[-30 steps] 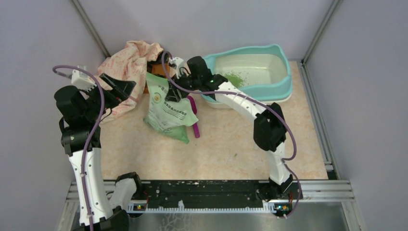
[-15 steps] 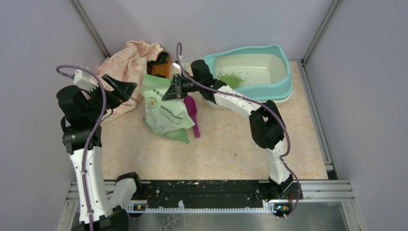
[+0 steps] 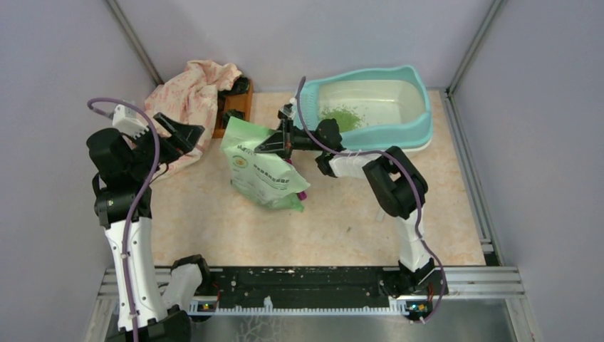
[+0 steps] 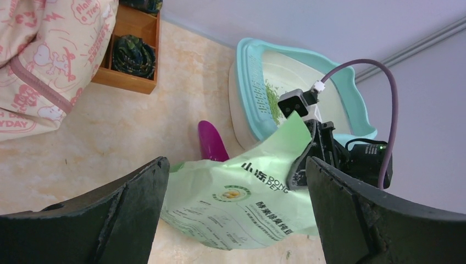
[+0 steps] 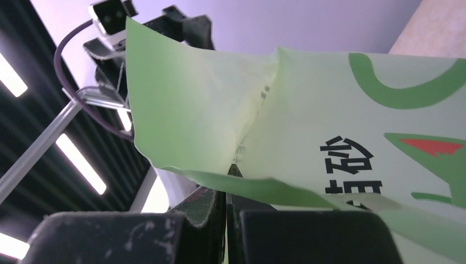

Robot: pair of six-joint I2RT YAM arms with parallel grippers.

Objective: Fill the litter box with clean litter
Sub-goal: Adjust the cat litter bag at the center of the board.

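The litter box (image 3: 420, 125), teal-rimmed with a cream basin, stands at the back right and shows again in the left wrist view (image 4: 245, 60). A small pile of green clean litter (image 3: 343, 116) lies at its left end (image 4: 271, 103). My right gripper (image 3: 282, 142) is shut on the top edge of the pale green litter bag (image 3: 265, 171), whose upper part is raised off the table; its jaws (image 5: 227, 204) pinch the bag's edge (image 5: 329, 110). My left gripper (image 3: 179, 131) hovers open at the left, apart from the bag (image 4: 247, 192), its fingers (image 4: 110, 220) empty.
A purple scoop (image 4: 212, 144) lies mostly under the bag, with only its tip (image 3: 304, 194) showing from above. A brown wooden tray (image 3: 235, 108) with dark rolled items and a pink patterned cloth (image 3: 186, 92) sit at the back left.
My right gripper has shut on the bag's top and dragged it right and nearer, lifting that end. The bag now covers most of the scoop. The left arm has barely moved.
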